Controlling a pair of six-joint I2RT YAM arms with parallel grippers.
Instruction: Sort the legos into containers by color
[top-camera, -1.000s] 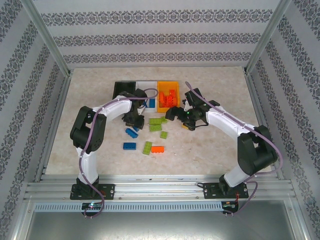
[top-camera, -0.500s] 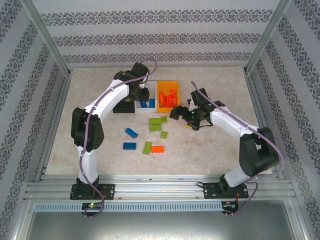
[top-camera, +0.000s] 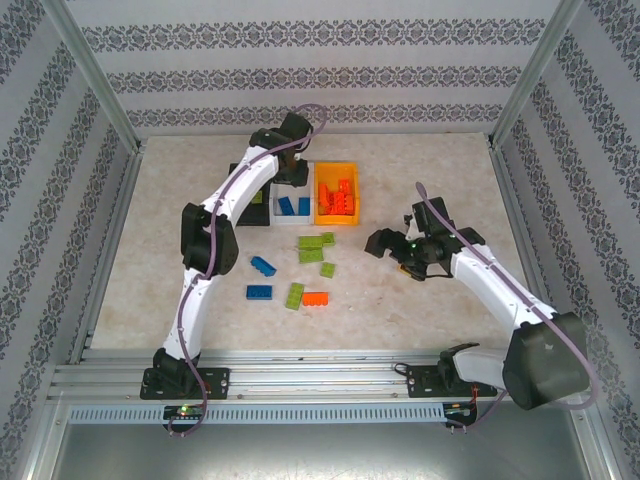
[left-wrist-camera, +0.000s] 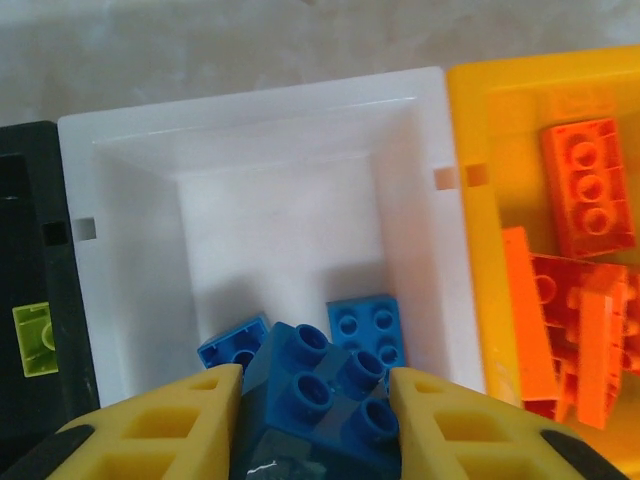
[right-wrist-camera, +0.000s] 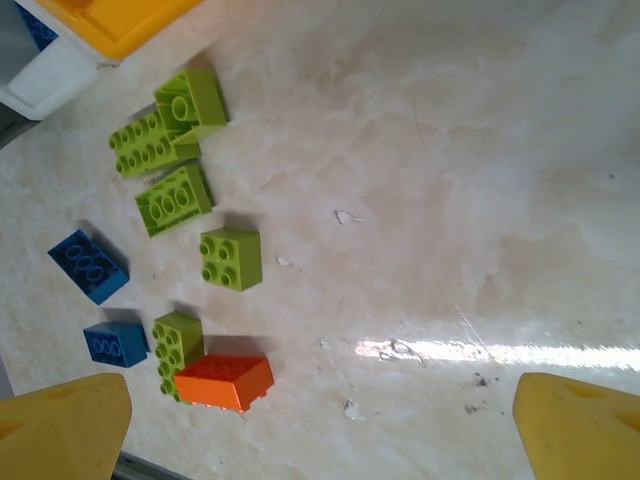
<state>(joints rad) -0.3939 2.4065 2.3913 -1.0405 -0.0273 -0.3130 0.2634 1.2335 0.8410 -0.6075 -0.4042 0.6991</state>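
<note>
Tabletop (top-camera: 440, 180) seemingly open beside right hand (top-camera: 386, 244)

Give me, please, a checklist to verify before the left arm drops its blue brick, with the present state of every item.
1. Grip: left gripper shut on the blue brick: ok.
2. Aim: brick over the white bin, not the orange bin or the black bin: ok.
3. Colour match: white bin holds two blue bricks, nothing else seen: ok.
4. Free floor in the white bin: ok.
5. Other arm: right gripper open, apart from the bins: ok.
6. Drop height: cannot tell.
</note>
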